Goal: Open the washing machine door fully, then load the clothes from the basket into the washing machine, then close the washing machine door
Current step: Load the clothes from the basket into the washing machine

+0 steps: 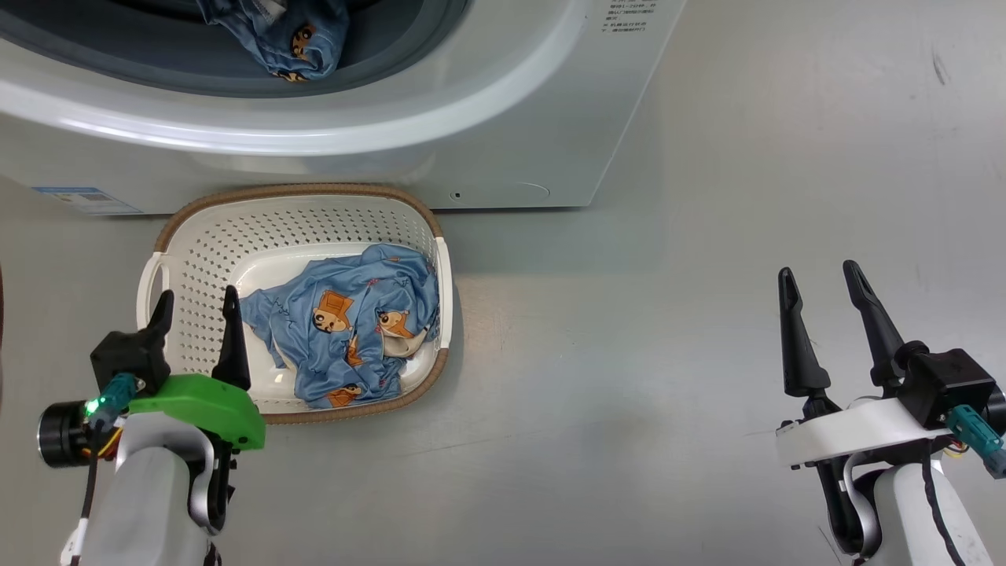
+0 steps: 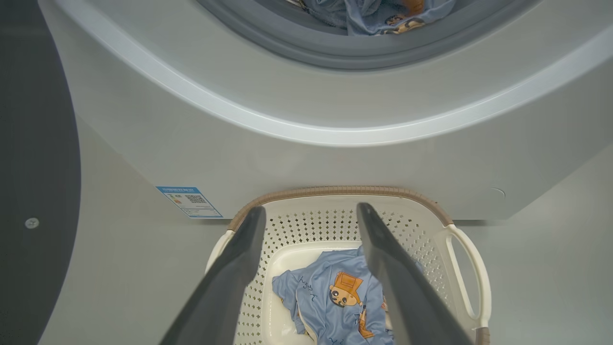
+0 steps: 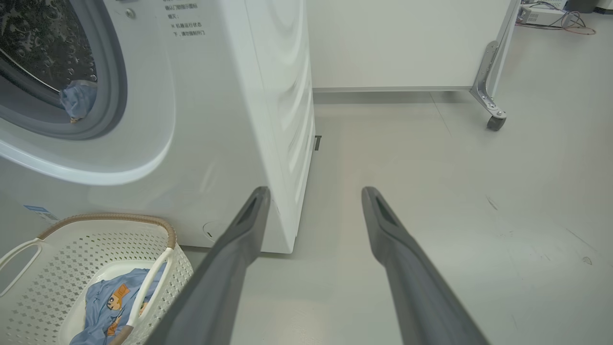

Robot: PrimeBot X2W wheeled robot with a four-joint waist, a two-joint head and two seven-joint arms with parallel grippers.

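Left gripper (image 1: pixel 197 295) hangs over the basket (image 1: pixel 299 191), fingers spread and empty. Right gripper (image 1: pixel 819 271) is likewise open, above the floor (image 1: pixel 629 354). Clothes (image 1: pixel 346 330) lie in the basket. A further piece (image 1: pixel 295 35) seemingly sits at the mouth of the washing machine (image 1: pixel 511 118) and could slide out.

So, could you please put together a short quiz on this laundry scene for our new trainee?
1. True or false: the basket is empty.
2. Which gripper is closer to the basket? A) the left gripper B) the right gripper C) both equally
3. Besides the basket, where does blue clothing lie?

Key:
1. False: a blue garment lies in it.
2. A. Its fingers reach over the basket's left side, while the right gripper is out over bare floor. Both are open and hold nothing.
3. In the drum of the washing machine, where another garment shows.
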